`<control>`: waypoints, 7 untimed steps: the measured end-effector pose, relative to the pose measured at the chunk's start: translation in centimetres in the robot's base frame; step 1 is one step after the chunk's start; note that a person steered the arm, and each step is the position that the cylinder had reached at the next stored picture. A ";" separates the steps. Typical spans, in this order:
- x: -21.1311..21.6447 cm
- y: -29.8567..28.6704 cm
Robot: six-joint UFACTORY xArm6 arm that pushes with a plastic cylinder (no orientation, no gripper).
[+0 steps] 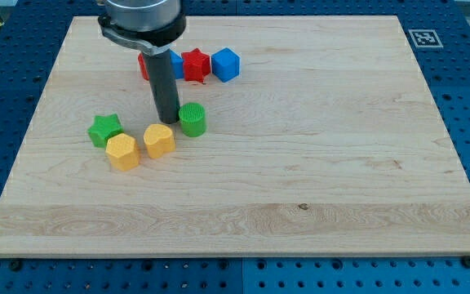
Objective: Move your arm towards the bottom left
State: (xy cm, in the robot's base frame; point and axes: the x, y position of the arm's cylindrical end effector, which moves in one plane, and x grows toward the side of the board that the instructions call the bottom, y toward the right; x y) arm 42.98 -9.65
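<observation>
The rod (165, 90) hides most of a red block (144, 65) and part of a blue block (175, 64); neither shape can be made out. The arm housing (139, 18) is cut off at the view's top.

A wooden board (317, 163) carries a green star (104, 129), green cylinder (192, 119), two yellow blocks (122, 152) and red and blue blocks (195, 64).

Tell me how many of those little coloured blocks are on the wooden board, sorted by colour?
Red: 2, a red star-shaped block and a red block partly hidden behind the rod.
Blue: 2, a blue cube and a blue block partly hidden.
Green: 2, a green star-shaped block and a green cylinder.
Yellow: 2, a yellow hexagonal block and a yellow heart-shaped block.
Total: 8
</observation>
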 end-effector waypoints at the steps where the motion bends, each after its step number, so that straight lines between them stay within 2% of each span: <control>1: -0.1 0.0; 4: -1.9 -3.8; 7: -1.9 -13.5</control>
State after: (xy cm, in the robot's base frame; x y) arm 41.07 -23.15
